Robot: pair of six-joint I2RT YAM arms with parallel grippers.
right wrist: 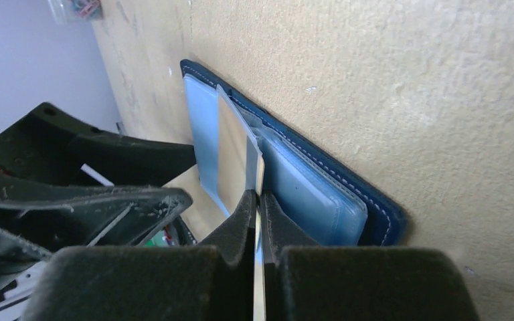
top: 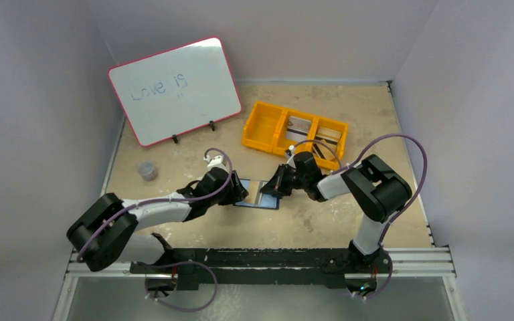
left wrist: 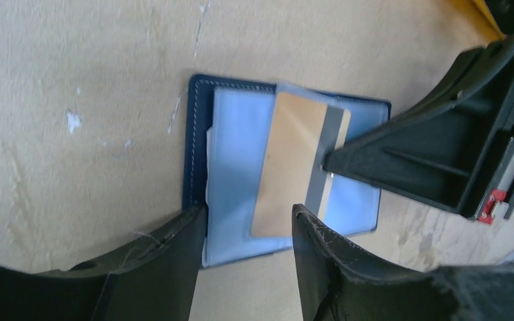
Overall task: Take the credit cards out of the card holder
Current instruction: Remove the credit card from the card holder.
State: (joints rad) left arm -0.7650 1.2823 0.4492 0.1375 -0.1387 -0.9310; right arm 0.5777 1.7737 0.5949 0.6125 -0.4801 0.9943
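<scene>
Pinching 1 card (left wrist: pixel 294 160) by its striped edge, the right tool (right wrist: pixel 257 198) grips it partly out of the open card holder (left wrist: pixel 197 134) lying on the tabletop (left wrist: pixel 73 80). The left tool (left wrist: pixel 246 219) stands wide over the holder's edge; unpinned, the holder may drag along or the card slip.

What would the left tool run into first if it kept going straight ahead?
Likely the near edge of the card holder, then the credit card the right tool pinches; depth is unclear.

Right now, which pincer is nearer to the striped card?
Right. The right pincer is shut on the striped card at its edge; the left pincer stands open around its other end, not gripping.
</scene>
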